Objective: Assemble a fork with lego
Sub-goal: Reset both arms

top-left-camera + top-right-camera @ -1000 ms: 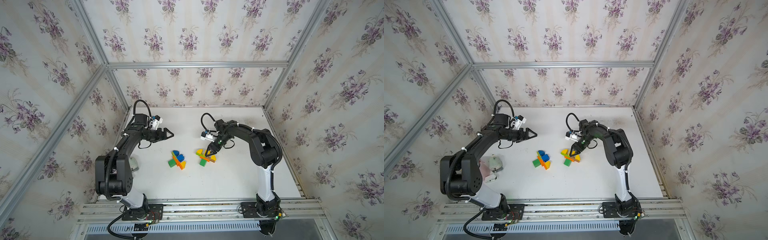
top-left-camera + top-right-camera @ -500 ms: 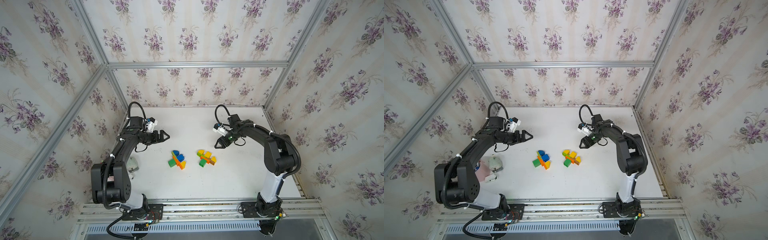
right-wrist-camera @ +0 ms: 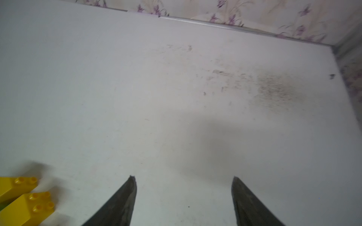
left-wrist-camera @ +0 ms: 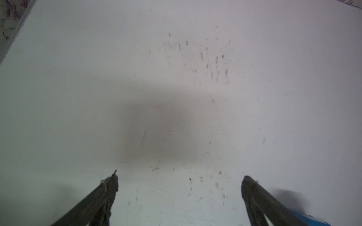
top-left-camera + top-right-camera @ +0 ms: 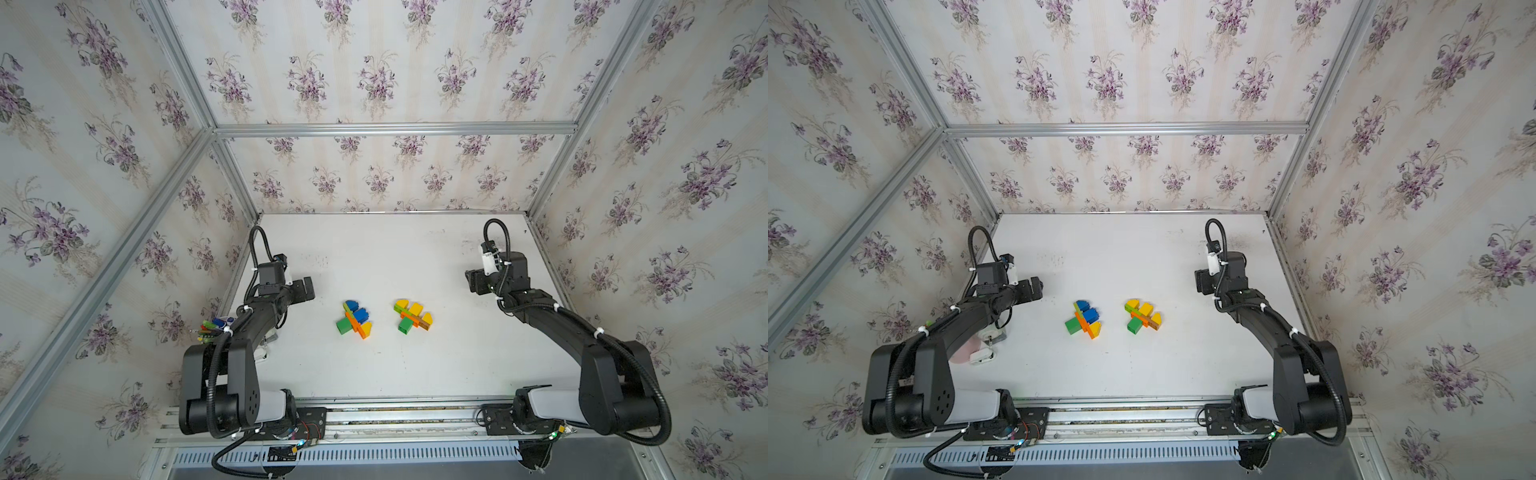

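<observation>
Centrally, lego [image 5: 354, 319] between left pincer [image 5: 306, 286], right pincer [image 5: 472, 281]

Both agape: left pincer [image 4: 180, 176], right pincer [image 3: 183, 177] (nothing held).

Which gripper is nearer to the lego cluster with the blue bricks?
Left. The left gripper stands apart from the blue-brick cluster by a short gap, on its own arm's side, open and empty. The right gripper is farther off, beyond the yellow-brick cluster, which lies between them.

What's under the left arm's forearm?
Coloured pens poke out on its wall side, and a pinkish-white object shows beneath. The left arm covers the rest, so its shape is unclear.
</observation>
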